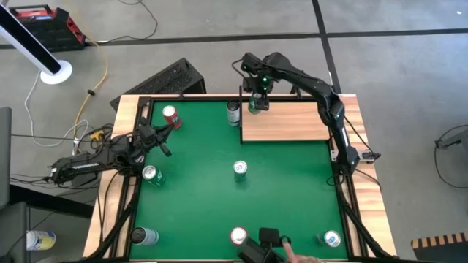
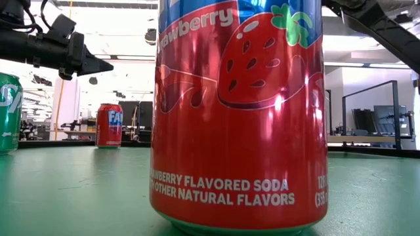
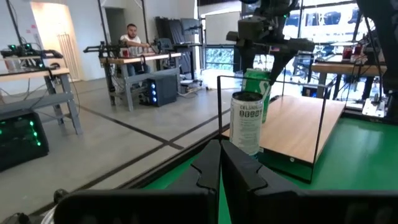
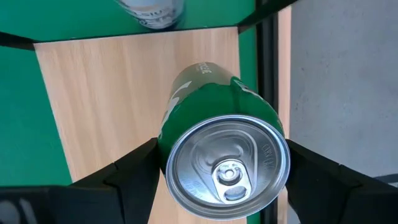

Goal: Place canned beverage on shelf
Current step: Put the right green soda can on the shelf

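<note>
Right tool [image 4: 224, 171] grips green can [image 4: 217, 143] upright above the shelf [image 4: 106, 99].

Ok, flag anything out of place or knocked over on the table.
Nothing stands out. Every visible can is upright; the right gripper brackets the green can over the shelf, and the grey can stands beside the shelf.

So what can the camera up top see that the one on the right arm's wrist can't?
Only the high view shows the whole green table, the left gripper shut beside a red can, and more cans scattered about. Only the right wrist view shows the green can's silver top and pull tab up close, with a dark finger on each side. Both show the right gripper around the green can over the wooden shelf, and a grey can next to the shelf.
</note>
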`<state>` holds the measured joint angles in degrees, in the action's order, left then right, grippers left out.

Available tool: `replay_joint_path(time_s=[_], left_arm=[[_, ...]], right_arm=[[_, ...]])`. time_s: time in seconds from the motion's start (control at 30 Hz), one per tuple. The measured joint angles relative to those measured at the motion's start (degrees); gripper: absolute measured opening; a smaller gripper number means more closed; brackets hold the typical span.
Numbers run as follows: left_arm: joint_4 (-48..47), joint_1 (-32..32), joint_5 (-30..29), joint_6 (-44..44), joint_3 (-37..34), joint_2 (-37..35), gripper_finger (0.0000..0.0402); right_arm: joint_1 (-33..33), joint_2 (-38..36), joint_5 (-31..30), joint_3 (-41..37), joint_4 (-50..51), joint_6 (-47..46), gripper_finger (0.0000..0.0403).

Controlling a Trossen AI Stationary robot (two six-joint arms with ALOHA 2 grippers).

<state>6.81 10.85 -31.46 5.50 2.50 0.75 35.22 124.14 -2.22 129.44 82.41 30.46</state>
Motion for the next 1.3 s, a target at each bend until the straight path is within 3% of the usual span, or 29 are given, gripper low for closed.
replay_joint_path(time_s=[0.9, 1.3], left_arm=[[-1.3, 0.0, 0.0, -0.7, 0.0, 0.0, 0.0000], [-1.4, 0.0, 0.0, -0.7, 0.0, 0.0, 0.0000]], right_arm=[[-0.7, 0.8, 0.7, -0.1, -0.9, -0.1, 0.0326], [-1.1, 0.7, 0.8, 0.0, -0.8, 0.0, 0.0383]])
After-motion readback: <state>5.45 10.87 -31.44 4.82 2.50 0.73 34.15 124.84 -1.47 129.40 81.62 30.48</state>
